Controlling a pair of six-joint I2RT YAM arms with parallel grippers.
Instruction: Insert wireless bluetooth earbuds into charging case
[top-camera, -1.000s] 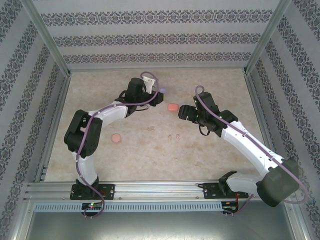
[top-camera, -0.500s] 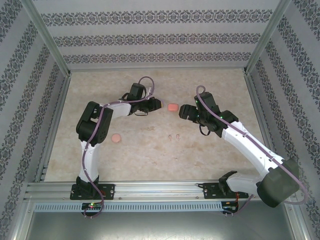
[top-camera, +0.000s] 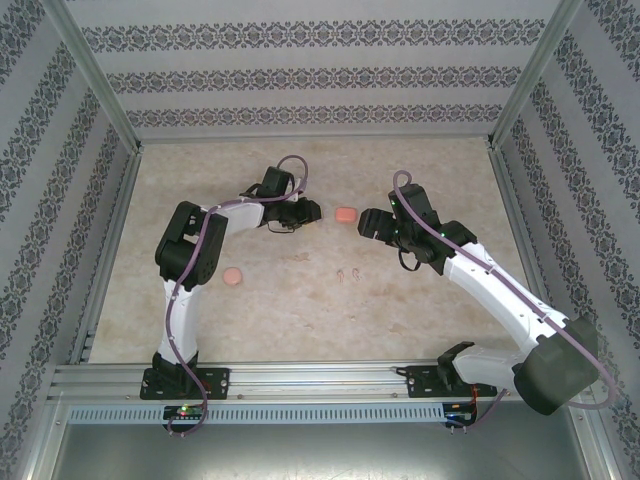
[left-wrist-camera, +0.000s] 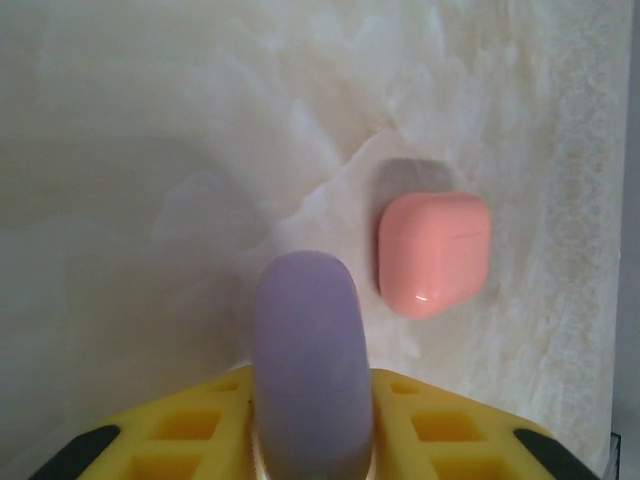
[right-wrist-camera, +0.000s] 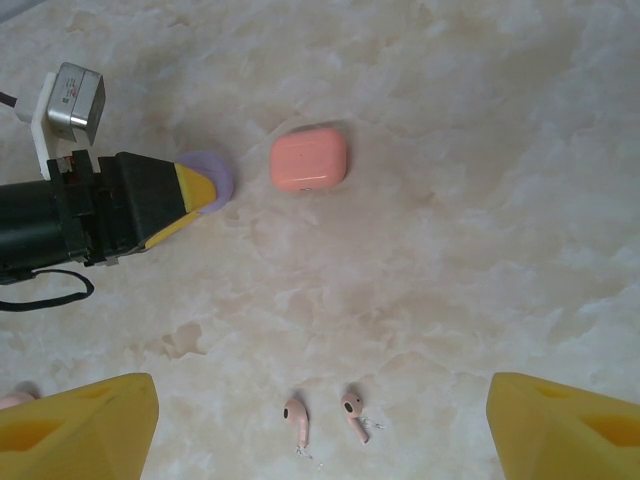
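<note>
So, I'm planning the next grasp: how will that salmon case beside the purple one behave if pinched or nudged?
The salmon case looks glossy with rounded corners, so a pinch may slip off unless it lands on the flatter sides. Lying flat on the table, it would likely slide rather than roll or tip. It seems rigid and light.

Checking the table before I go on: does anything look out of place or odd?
Two pinkish earbuds lie loose on the table, apart from every case. The salmon case beyond them is closed. The purple case sits between the fingers of the left gripper. Nothing looks spilled or damaged.
</note>
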